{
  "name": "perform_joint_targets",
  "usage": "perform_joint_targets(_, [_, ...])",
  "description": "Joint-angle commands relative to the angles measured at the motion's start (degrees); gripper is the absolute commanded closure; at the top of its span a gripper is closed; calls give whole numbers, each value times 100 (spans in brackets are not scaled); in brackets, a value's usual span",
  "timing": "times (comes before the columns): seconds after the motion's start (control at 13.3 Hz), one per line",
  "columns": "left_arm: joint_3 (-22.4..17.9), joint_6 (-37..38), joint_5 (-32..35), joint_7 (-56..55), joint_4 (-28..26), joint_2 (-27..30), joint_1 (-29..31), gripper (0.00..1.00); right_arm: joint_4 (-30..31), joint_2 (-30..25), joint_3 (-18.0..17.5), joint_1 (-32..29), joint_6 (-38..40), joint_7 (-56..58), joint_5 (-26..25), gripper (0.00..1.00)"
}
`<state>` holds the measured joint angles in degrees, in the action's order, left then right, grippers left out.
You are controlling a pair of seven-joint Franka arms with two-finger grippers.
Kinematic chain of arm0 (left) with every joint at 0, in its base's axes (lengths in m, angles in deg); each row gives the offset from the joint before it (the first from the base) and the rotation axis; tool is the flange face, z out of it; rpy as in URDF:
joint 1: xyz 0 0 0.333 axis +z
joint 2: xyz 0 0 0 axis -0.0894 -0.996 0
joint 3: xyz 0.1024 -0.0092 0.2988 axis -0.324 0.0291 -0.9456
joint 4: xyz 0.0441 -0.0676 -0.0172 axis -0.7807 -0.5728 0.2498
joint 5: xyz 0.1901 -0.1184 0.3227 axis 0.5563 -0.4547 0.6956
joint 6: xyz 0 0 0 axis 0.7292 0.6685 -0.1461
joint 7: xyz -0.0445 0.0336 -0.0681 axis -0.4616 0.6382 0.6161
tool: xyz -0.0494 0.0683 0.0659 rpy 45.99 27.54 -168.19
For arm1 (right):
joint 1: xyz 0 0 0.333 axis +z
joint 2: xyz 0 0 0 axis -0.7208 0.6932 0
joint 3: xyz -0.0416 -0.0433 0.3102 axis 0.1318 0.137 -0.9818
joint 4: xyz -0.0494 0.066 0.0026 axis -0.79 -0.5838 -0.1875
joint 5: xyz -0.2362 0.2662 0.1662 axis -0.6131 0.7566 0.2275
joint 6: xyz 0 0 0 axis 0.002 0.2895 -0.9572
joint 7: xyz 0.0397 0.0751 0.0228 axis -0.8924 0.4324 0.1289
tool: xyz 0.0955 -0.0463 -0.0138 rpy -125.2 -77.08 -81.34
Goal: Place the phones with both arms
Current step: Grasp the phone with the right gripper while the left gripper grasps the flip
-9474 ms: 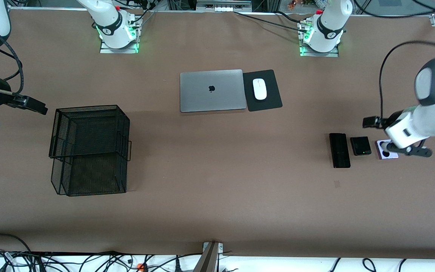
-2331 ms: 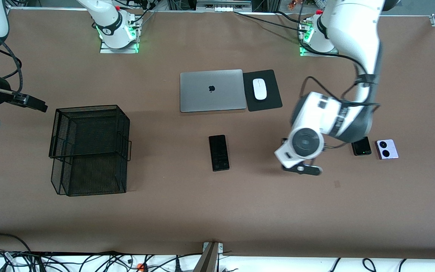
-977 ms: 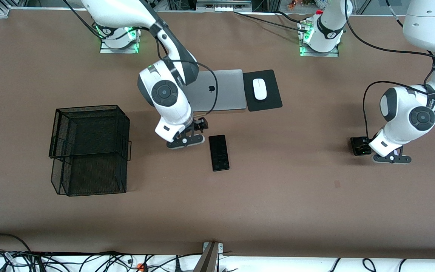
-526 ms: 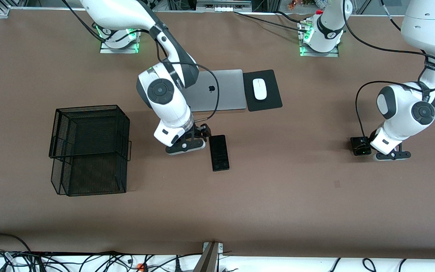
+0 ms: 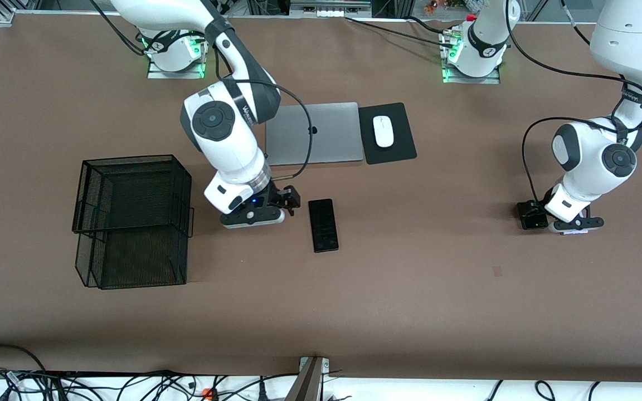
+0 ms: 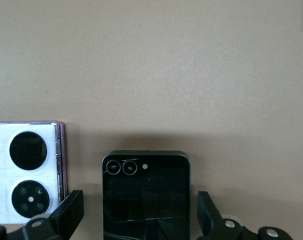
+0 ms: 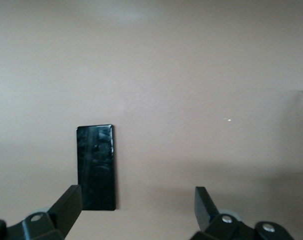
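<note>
Hovering low at frame's right edge, left gripper [image 6: 136, 215] spread wide around small squarish black phone [image 6: 145, 192], lilac-white phone [image 6: 26, 172] just beside it. Frame centre: right gripper [image 7: 136, 210] released, empty, beside long black phone [image 5: 323, 225] on table [image 5: 410, 289].

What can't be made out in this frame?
- Lilac-white phone: front view, hidden under the left gripper; left wrist view, cut off by the edge.
- Small black phone: lower part cut off in the left wrist view.
- Right gripper: its height above the table by the long black phone.
</note>
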<state>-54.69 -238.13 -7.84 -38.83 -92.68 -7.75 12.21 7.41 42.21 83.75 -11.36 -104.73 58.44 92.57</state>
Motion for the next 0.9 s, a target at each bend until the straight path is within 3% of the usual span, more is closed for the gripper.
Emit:
perform_joint_targets(0.0, [55, -274, -130, 20, -90, -60, 47, 0, 29, -58, 29, -21, 20, -363, -35, 0])
perform_joint_targets(0.38, [55, -389, -183, 3, -81, -200, 47, 0, -682, 547, -24, -22, -50, -453, -18, 0])
perform_joint_targets(0.68, [55, -468, -201, -119, -55, -271, 39, 0, -1236, 1154, -86, 487, -50, -619, -53, 0])
perform_joint_targets(0.75, [63, -468, -201, -216, -37, -288, 21, 4, -1333, 1269, -86, 567, -68, -628, -88, 0])
perform_joint_targets(0.83, [63, -468, -201, -295, -28, -306, 12, 22, -1430, 1418, -51, 663, -111, -655, -97, 0])
